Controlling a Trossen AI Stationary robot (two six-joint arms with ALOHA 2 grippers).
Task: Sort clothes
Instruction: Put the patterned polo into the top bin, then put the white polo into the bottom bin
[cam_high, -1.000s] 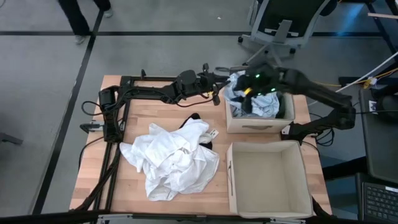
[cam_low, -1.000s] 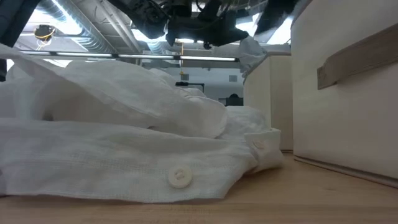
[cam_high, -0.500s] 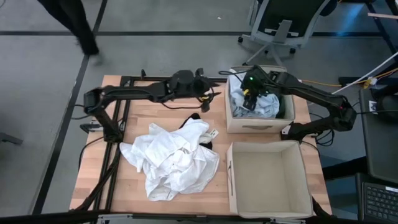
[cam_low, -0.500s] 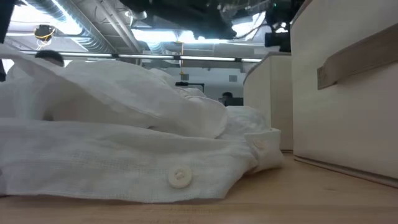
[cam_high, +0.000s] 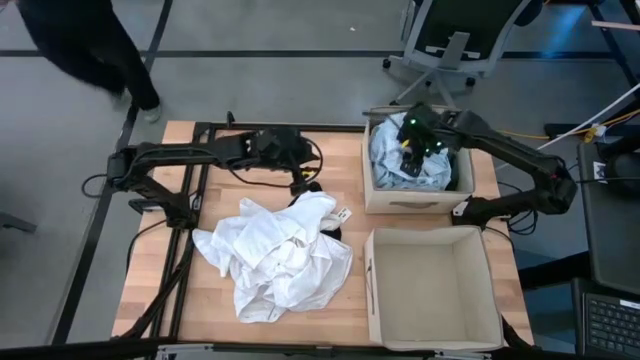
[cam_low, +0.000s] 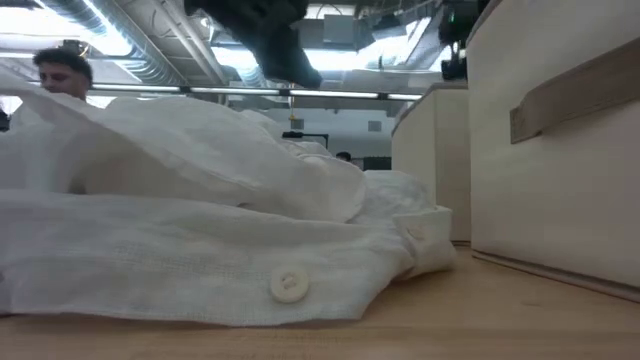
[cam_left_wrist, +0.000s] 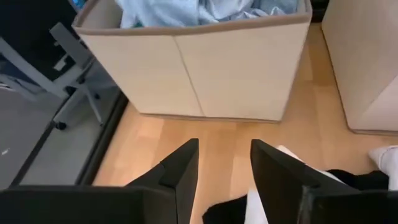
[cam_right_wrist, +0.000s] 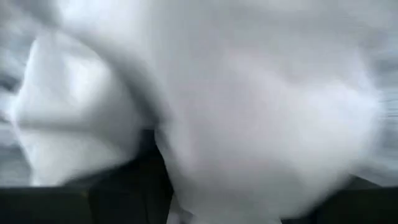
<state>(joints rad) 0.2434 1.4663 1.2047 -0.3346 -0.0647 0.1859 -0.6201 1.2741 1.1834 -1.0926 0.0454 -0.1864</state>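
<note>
Since a second ago the left arm has drawn back from the far fabric box toward the table's nine o'clock side, and its left gripper now hangs above the wood at the twelve o'clock edge of the white clothes; its fingers stand apart with nothing between them, bare table showing in the gap. A black garment pokes out just beside it. The right gripper has sunk into the far box at about one o'clock of the table, pressed against the pale blue clothes; whether its fingers grip the cloth I cannot tell. The near fabric box sits at five o'clock. A person walks past at eleven o'clock.
</note>
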